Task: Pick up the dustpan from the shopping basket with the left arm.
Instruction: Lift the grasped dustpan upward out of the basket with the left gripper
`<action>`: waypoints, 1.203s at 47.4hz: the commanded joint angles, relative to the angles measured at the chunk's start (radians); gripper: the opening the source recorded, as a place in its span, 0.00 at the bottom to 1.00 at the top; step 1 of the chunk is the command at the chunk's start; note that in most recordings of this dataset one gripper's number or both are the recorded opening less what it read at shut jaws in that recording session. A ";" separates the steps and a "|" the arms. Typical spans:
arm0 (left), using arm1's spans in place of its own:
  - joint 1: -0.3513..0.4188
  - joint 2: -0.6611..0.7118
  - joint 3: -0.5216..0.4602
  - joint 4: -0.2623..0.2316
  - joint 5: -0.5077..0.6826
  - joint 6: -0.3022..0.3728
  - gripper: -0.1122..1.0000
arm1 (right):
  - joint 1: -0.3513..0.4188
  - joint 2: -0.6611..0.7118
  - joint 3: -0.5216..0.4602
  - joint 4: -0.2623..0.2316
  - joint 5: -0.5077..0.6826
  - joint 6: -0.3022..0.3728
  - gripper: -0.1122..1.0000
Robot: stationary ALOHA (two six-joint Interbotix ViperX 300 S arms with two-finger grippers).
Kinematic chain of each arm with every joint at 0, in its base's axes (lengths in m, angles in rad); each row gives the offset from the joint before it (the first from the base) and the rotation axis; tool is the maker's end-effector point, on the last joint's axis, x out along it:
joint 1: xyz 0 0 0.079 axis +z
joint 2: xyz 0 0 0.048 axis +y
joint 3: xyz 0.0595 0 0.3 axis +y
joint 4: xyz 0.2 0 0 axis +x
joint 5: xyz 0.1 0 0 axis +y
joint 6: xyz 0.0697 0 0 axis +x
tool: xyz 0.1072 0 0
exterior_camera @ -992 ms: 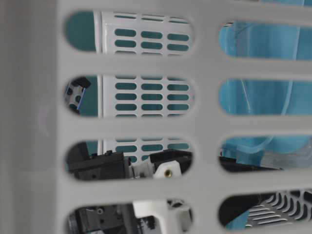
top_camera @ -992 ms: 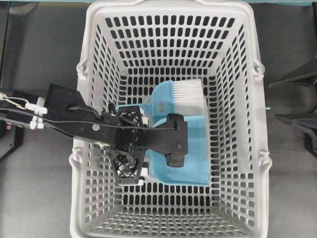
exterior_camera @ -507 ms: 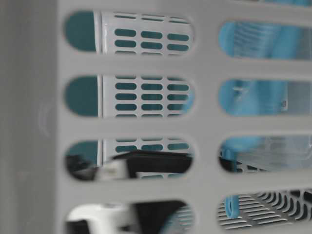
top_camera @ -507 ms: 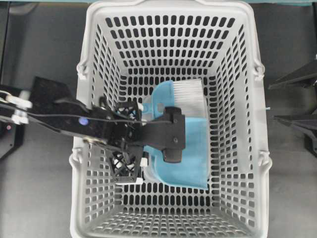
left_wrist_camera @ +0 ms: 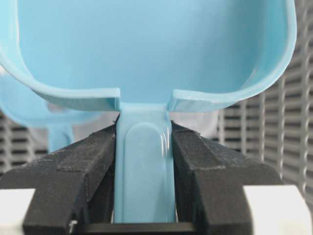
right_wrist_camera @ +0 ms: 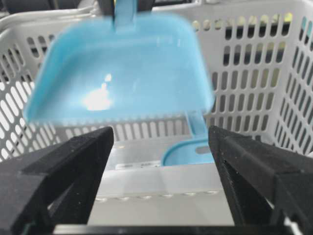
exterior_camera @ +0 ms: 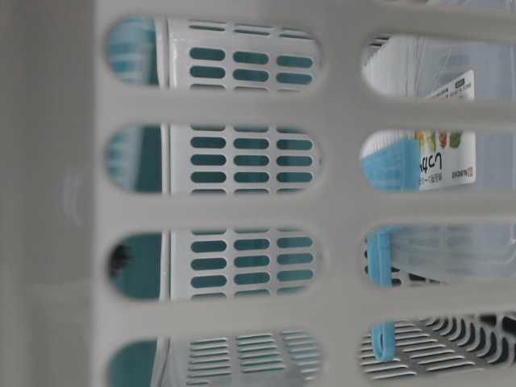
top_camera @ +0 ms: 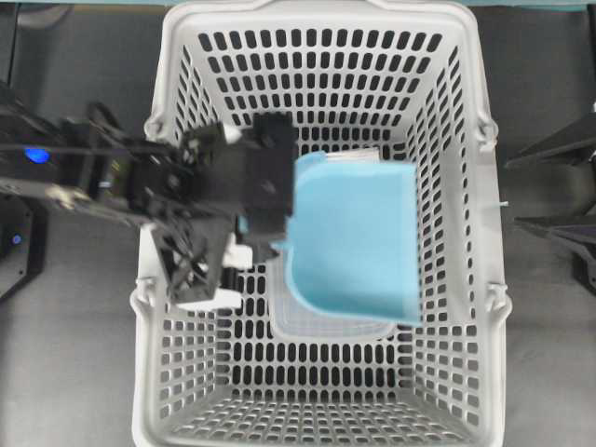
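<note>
While your left gripper point(left_wrist_camera: 144, 147) clamps the thin handle from both sides, the dustpan point(top_camera: 352, 237) hangs above the middle of the shopping basket point(top_camera: 466, 186), its broad blue pan spread flat and pointing toward the right wall in the overhead view. You can see in the left wrist view that the 2 black fingers point(left_wrist_camera: 78, 171) press tight on the handle just below where it joins the pan. From overhead, the left arm point(top_camera: 140, 186) reaches in over the basket's left rim, and the gripper sits just left of the pan.

Under the raised dustpan you have a clear plastic tray point(top_camera: 326, 328) on the basket floor, its near edge showing past the pan. The blue hand brush point(right_wrist_camera: 188, 149) lies down there too; only part of it shows in the right wrist view.

Your right gripper point(right_wrist_camera: 159, 171) stands open, fingers wide apart, looking at the basket and the lifted pan from outside. In the table-level view, a slotted wall fills most of the picture.
</note>
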 commanded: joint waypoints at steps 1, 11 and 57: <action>0.002 -0.049 0.005 0.003 -0.052 0.011 0.35 | 0.002 0.006 -0.006 0.006 -0.003 0.008 0.78; 0.006 -0.078 0.044 0.003 -0.124 0.015 0.35 | 0.002 0.006 0.003 0.006 -0.003 0.043 0.78; 0.000 -0.074 0.048 0.003 -0.143 0.003 0.35 | 0.002 -0.015 0.003 0.005 -0.003 0.043 0.78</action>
